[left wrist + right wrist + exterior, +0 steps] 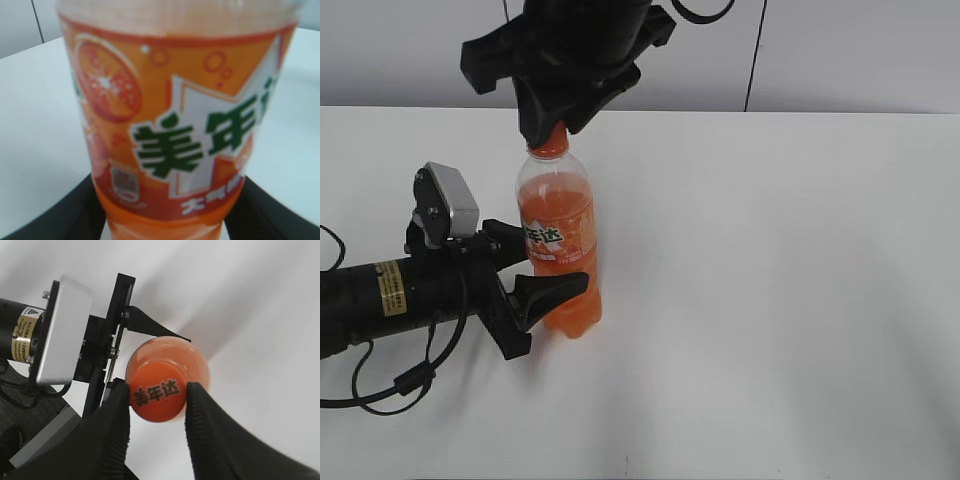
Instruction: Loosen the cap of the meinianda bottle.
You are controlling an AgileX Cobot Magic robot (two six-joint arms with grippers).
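The meinianda bottle (558,235) stands upright on the white table (780,300), filled with orange drink, with an orange label and green characters. My left gripper (552,262) comes in from the left and is shut on the bottle's lower body; in the left wrist view its black fingers (167,217) press both sides of the bottle (175,125). My right gripper (560,122) hangs from above and is shut on the orange cap (552,140). In the right wrist view its ribbed fingers (158,390) touch both sides of the cap (157,395).
The left arm's body and its wrist camera (450,200) lie low over the table at the left, with black cables (380,390) trailing beside it. A thin cable (755,55) hangs against the back wall.
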